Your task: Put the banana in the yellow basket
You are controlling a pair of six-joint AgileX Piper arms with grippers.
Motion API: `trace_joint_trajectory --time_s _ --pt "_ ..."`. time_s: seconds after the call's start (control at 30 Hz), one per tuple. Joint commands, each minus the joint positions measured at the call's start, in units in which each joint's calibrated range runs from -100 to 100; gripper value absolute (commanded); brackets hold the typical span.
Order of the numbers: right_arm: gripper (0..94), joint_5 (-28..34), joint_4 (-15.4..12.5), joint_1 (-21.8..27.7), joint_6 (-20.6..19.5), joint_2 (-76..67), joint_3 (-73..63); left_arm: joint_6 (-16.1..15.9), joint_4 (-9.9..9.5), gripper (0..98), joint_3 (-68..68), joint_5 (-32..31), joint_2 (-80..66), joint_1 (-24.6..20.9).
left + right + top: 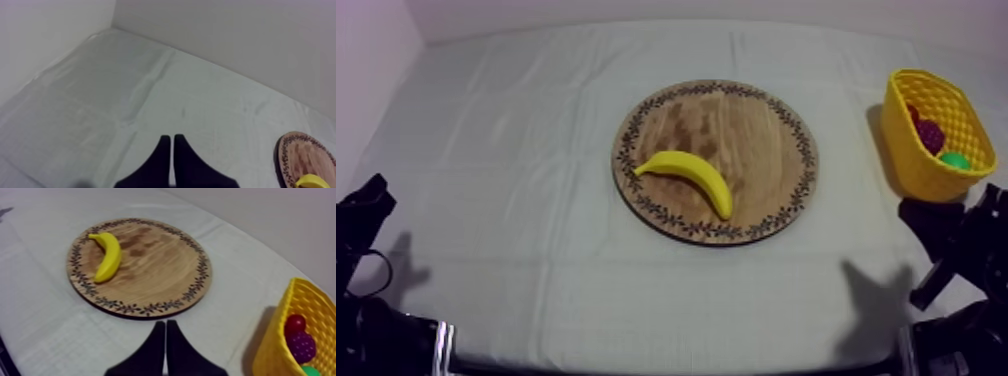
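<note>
The yellow banana (688, 177) lies on the left half of the round wooden board (761, 150) in the middle of the table. The yellow basket (926, 172) stands at the far right. My left gripper (170, 138) is shut on nothing, its fingers a narrow wedge over bare cloth, with the board's rim (287, 155) and the banana's tip (311, 181) off to its side. My right gripper (165, 323) is also shut on nothing, hovering well to the right of the board (155, 263), with the banana (108, 256) beyond and the basket (272, 350) beside it.
Inside the basket lie a small red fruit (295, 323), a bunch of purple grapes (301, 346) and something green (310, 371). Both arms sit low at the table's near corners, left (361, 215) and right (976, 235). Grey-white cloth surrounds the board.
</note>
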Motion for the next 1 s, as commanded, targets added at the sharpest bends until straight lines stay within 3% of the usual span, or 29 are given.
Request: trace_joint_trajectory --time_s 0.0,0.2,0.33,0.47,0.57,0.77,0.97 --pt "0.8 0.1 0.0 -1.5 -0.5 0.0 0.0 0.0 -0.01 0.1 0.0 0.0 0.0 0.0" --pt "0.8 0.1 0.0 -2.9 -3.4 0.0 0.0 0.0 -0.01 0.1 0.0 0.0 0.0 0.0" --pt "0.8 -0.5 0.2 -4.3 -2.3 1.3 -0.3 0.0 -0.01 0.1 0.0 0.0 0.0 0.0" --pt "0.8 -1.4 1.6 -4.4 -1.6 7.2 -1.5 0.0 -0.01 0.1 0.0 0.0 0.0 0.0" --pt "0.6 -0.6 4.2 -4.4 -1.7 13.9 -4.8 0.0 -0.01 0.1 0.0 0.0 0.0 0.0" --pt "0.6 5.6 9.3 -6.7 -5.3 28.1 -17.7 0.0 -0.01 0.1 0.0 0.0 0.0 0.0" --pt "0.6 18.0 8.2 -9.9 -5.4 41.9 -36.6 0.0 -0.01 0.1 0.0 0.0 0.0 0.0"
